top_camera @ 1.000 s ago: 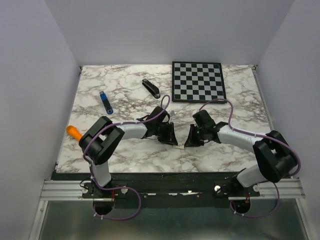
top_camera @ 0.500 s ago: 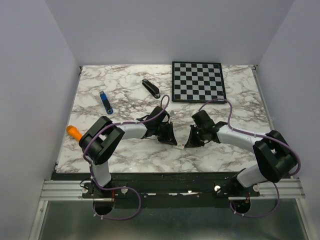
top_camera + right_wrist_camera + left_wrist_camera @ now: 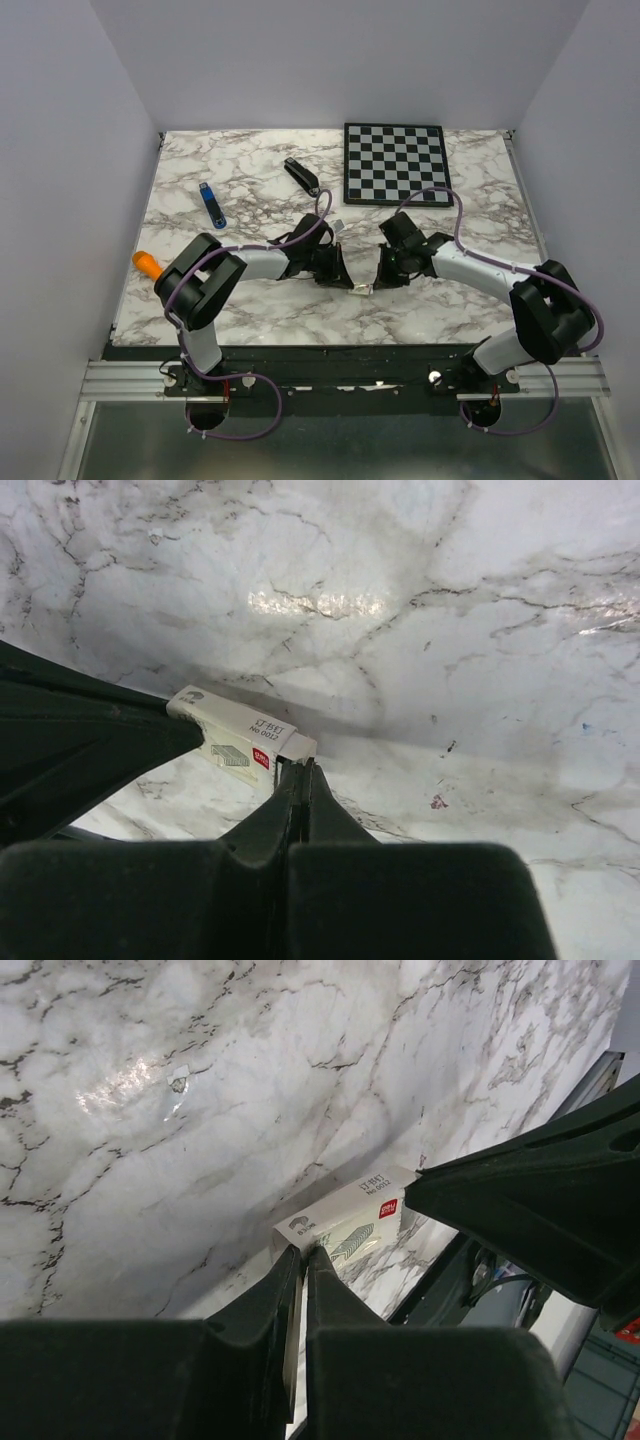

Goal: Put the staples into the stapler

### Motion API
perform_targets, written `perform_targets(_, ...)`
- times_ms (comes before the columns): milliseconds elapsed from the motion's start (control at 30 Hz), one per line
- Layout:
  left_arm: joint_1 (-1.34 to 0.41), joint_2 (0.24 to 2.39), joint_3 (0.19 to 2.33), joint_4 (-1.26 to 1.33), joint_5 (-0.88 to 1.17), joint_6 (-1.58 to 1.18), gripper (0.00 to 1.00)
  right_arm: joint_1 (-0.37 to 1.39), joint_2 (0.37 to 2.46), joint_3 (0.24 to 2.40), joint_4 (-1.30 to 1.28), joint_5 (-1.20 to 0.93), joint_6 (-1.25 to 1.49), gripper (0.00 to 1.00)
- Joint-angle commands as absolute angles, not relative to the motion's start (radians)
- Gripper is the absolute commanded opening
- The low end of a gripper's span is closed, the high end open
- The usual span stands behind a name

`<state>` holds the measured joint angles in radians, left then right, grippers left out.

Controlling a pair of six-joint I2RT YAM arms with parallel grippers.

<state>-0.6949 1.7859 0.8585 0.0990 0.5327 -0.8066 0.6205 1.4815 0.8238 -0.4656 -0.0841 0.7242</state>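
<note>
A tiny white staple box (image 3: 360, 290) lies low over the marble between my two grippers. My left gripper (image 3: 345, 279) is shut on its left end; in the left wrist view the jaws (image 3: 303, 1252) pinch the edge of the box (image 3: 345, 1222). My right gripper (image 3: 378, 282) is shut on the box's right end; in the right wrist view the tips (image 3: 297, 765) pinch a white flap or tray that juts from the box (image 3: 232, 728). The silvery staples do not show. The black stapler (image 3: 301, 176) lies closed at the back, far from both grippers.
A chessboard (image 3: 396, 163) lies at the back right. A blue oblong thing (image 3: 211, 205) lies left of the stapler. An orange thing (image 3: 147, 264) lies near the table's left edge. The table's front edge (image 3: 350, 345) is close in front of the grippers.
My right gripper has shifted slightly left and back while staying on the box's end. The left gripper has barely moved and has shut on the box.
</note>
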Motion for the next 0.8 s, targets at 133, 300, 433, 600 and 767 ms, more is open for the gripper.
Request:
perform_targets(133, -0.681, 1.743, 0.833, 0.13, 0.555, -0.818, 0.0, 0.624, 1.551, 0.899, -0.583, -0.006, 0.686, 0.01)
perform_targets(300, -0.667, 1.736, 0.838, 0.103, 0.557, -0.816, 0.0, 0.624, 1.569, 0.908, -0.588, 0.028, 0.66, 0.01)
perform_targets(433, -0.661, 1.74, 0.839, 0.091, 0.557, -0.813, 0.0, 0.626, 1.577, 0.914, -0.594, 0.04, 0.644, 0.01)
perform_targets(600, -0.655, 1.744, 0.841, 0.071, 0.549, -0.805, 0.0, 0.624, 1.583, 0.917, -0.606, 0.044, 0.634, 0.01)
perform_targets(767, -0.65, 1.746, 0.848, 0.029, 0.519, -0.775, 0.0, 0.624, 1.582, 0.913, -0.617, 0.049, 0.618, 0.01)
